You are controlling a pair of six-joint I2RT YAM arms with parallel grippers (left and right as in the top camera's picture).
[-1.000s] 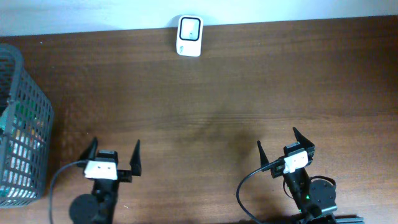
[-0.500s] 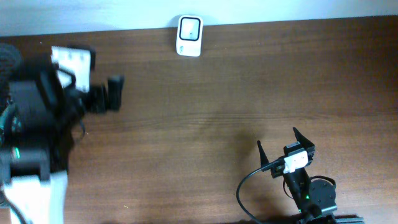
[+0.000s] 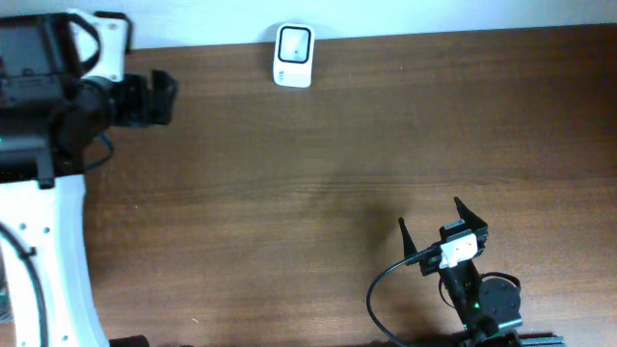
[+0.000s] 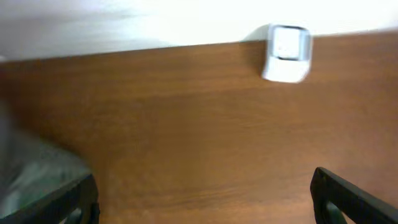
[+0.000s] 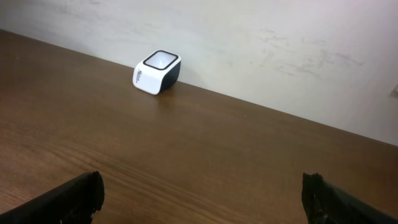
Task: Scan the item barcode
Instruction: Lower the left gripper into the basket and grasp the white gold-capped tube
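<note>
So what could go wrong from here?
The open left end effector is near the grey mesh basket; it might bump the rim. No item is held, so a grab could cover the barcode. The white box-shaped scanner stands at the far edge of the brown wooden table; a knock might turn it.

One scanner at twelve o'clock, one table — and a pair of grippers: one left gripper, one right gripper.

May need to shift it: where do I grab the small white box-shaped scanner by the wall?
Take the white box-shaped scanner across its left and right sides, coming from above: that is its narrower span, and the wall sits close behind it.
</note>
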